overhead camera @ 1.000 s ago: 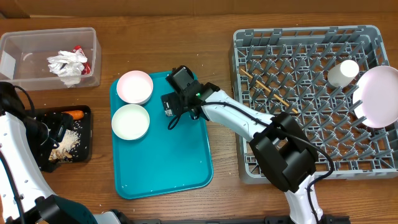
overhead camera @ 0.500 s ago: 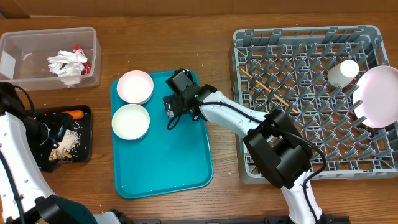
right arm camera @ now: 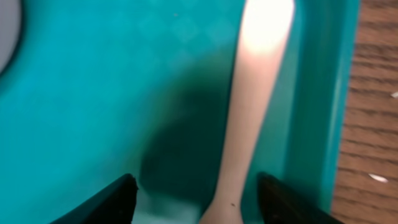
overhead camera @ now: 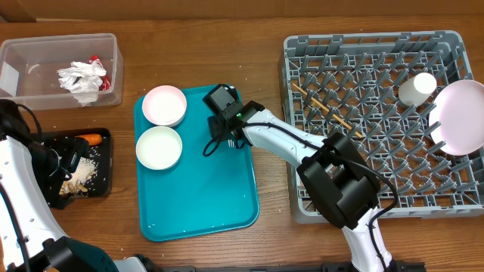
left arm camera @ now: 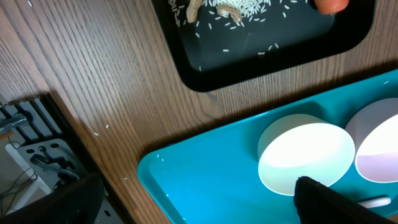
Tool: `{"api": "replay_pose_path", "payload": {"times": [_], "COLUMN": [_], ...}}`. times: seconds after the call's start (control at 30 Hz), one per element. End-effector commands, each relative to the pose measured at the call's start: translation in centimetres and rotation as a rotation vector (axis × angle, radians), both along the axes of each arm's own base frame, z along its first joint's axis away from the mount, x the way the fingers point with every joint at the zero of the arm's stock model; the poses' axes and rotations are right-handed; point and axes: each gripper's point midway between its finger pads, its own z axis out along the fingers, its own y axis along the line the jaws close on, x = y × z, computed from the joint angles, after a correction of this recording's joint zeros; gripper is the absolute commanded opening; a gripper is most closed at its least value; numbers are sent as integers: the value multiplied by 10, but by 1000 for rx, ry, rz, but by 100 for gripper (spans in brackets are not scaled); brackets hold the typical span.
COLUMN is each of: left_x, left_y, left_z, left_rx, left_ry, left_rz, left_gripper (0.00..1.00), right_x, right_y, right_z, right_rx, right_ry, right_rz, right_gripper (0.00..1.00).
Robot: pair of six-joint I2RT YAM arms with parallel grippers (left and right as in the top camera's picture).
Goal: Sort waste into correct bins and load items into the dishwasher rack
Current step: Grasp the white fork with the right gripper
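Observation:
My right gripper (overhead camera: 219, 125) (right arm camera: 202, 199) hangs low over the teal tray (overhead camera: 204, 196), near its far right edge. Its jaws stand apart on either side of the white fork's handle (right arm camera: 255, 112), without touching it. From overhead the gripper hides part of the fork. A pale pink bowl (overhead camera: 164, 105) and a white bowl (overhead camera: 159, 146) sit on the tray's left part. My left gripper (overhead camera: 57, 162) (left arm camera: 193, 205) is open and empty by the black tray (overhead camera: 106, 174). That tray holds grains (overhead camera: 83, 174) and a carrot piece (overhead camera: 92, 139). The white bowl (left arm camera: 305, 155) shows ahead in the left wrist view.
The clear tub (overhead camera: 30, 53) at the back left holds crumpled napkins (overhead camera: 82, 78) and a red wrapper (overhead camera: 94, 60). The grey rack (overhead camera: 291, 53) on the right carries a wooden stick (overhead camera: 325, 109), a white cup (overhead camera: 417, 87) and a plate (overhead camera: 461, 117).
The right gripper's jaws have narrowed around the fork handle, and the gripper has settled slightly lower over the tray. The left arm has not moved.

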Motion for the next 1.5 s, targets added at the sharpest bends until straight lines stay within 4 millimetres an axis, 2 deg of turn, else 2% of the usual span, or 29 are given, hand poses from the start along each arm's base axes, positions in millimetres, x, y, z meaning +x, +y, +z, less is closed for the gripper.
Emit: {"api": "replay_pose_path", "payload": {"times": [0.0,0.1,0.33,0.47,0.83,1.03,1.23,1.47], "left_x": [0,0,0,0,0,0,0,0], "left_y": [0,0,0,0,0,0,0,0], "left_z": [-1,-1,-1,-1,-1,-1,-1,-1], "left_rx": [0,0,0,0,0,0,0,0], "left_ry": [3,4,3,3,3,3,3,3], "left_rz": [-16,-15,-16,-16,-16,-16,-16,-16], "left_gripper": [100,100,100,100,100,100,100,100], "right_x": [-14,-19,-34,-43,-46,-43,-44,-41], "right_y": [-16,-19,-13,-2,-2,0,0,3], "right_z": [-24,-26,-28,-28,-27,-19,-16,10], "right_rx": [-52,-62,-67,-50,-55,-56,-57,-20], "right_ry": [72,94,129,150,155,156,159,124], "right_rz": [-106,-130,-100,-71,-64,-64,-64,-62], "right_gripper": [59,52,50,45,31,17,12,5]}}
